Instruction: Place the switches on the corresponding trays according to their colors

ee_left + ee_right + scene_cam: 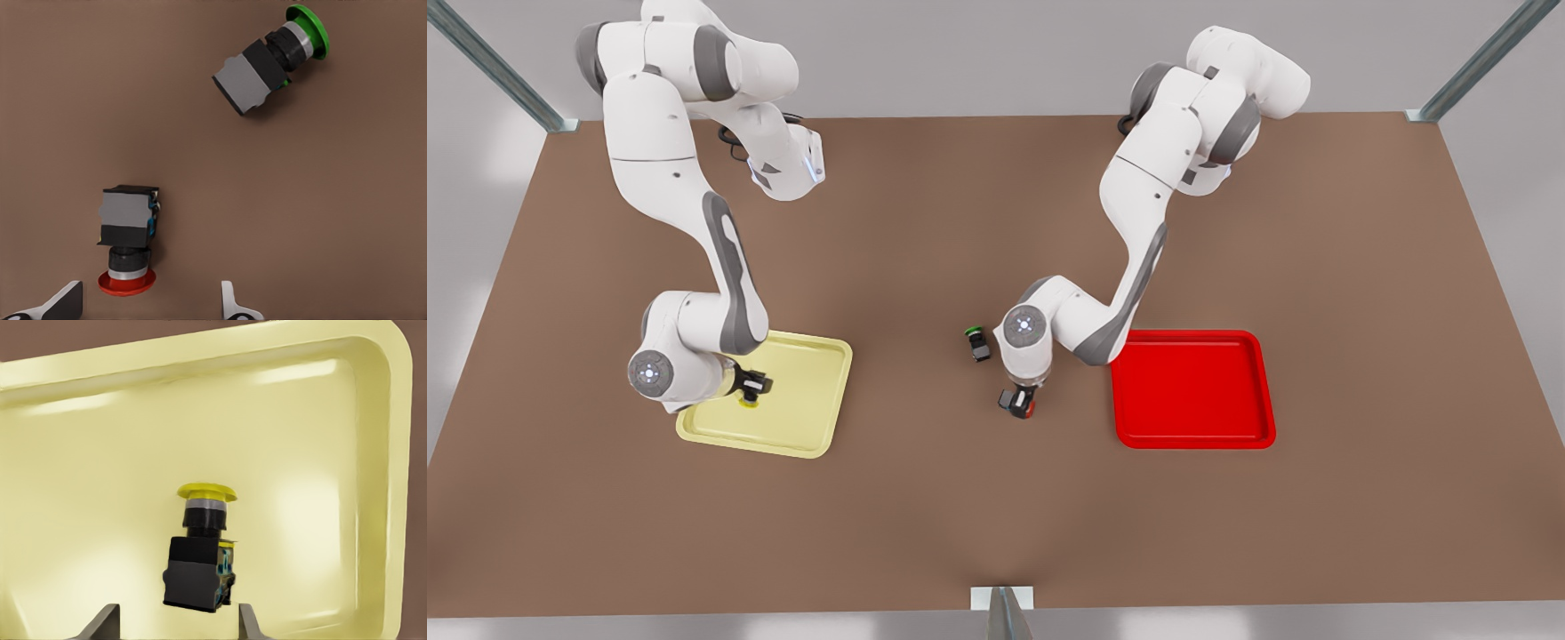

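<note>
Hovering low over the pale yellow tray (pixel 805 404), on the front view's left, the right claw (pixel 749 391) stands directly above the yellow switch (pixel 745 402). In the right wrist view the yellow switch (pixel 200 550) lies on its side on the tray floor (pixel 100 487), its round cap toward the far rim and its dark body between the two fingertips (pixel 100 620). The fingers are spread wider than the body and touch neither side, so this claw is released.

The left claw (pixel 1017 391) hangs over the bare brown desk (pixel 996 516) near the scene's middle, above the red switch (pixel 1019 403). In the left wrist view the red switch (pixel 128 240) lies on its side on the desk surface, cap toward the camera's near edge, just beside one fingertip (pixel 63 303). The two fingertips stand well apart and grip nothing: this claw is also released.

The red tray (pixel 1192 388) sits on the front view's right, near the red switch but not touching it. A green-capped switch (pixel 978 341) lies on its side on the desk just beyond the left claw, apart from the red switch; it shows as well in the left wrist view (pixel 267 63).
</note>
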Controlling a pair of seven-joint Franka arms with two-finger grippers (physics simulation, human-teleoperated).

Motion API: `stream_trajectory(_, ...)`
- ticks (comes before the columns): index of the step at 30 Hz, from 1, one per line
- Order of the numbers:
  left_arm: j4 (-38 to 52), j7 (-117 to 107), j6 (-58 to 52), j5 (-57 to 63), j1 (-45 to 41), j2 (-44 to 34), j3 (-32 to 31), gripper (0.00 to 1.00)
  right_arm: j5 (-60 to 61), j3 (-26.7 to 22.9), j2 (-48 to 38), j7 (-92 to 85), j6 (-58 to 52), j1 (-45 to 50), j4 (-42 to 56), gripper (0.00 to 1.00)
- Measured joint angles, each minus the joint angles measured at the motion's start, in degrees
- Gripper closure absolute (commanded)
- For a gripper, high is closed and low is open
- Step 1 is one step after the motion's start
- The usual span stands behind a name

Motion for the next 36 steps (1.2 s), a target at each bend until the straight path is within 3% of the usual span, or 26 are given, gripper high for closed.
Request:
stream_trajectory(4, 0.85, -0.17, 1.61, 0.05, -0.8, 0.76, -0.03, 0.0, 0.0, 0.07, -1.15, 0.69, -0.36, 0.35, 0.51, 0.0)
stream_trajectory(5, 1.63, -0.54, 1.75, 0.04, -1.13, 1.42, 0.02, 0.0, 0.01, 0.08, -1.93, 0.92, -5.05, 0.33, 4.1, 0.0)
stream_trajectory(8, 4.38, -1.05, 2.54, 0.02, -1.72, 3.92, 0.02, 0.0, -7.24, 0.62, -3.0, -8.61, -38.51, -0.19, 33.57, 0.0)
stream_trajectory(9, 4.7, -1.05, 2.55, 0.0, -2.03, 4.2, 0.02, 0.0, -10.73, 0.91, -6.61, -18.04, -40.26, -0.35, 36.47, 0.0)
stream_trajectory(11, 4.72, -1.05, 2.5, -0.01, -1.95, 4.17, 0.02, 0.0, -13.58, 1.62, -15.61, -26.22, -40.1, -0.77, 35.72, 0.0)
stream_trajectory(13, 4.56, -0.13, 2.46, 0.01, -1.73, 4.12, 0.03, 0.0, -15.29, 6.86, -28.18, -26.18, -40.08, -4.05, 28.15, 0.0)
stream_trajectory(36, 8.85, -0.25, 3.34, 0.13, -2.91, 8.21, 1.78, 0.01, -16.44, 6.52, -23.84, -25.66, -40.97, -5.21, 28.77, 0.0)
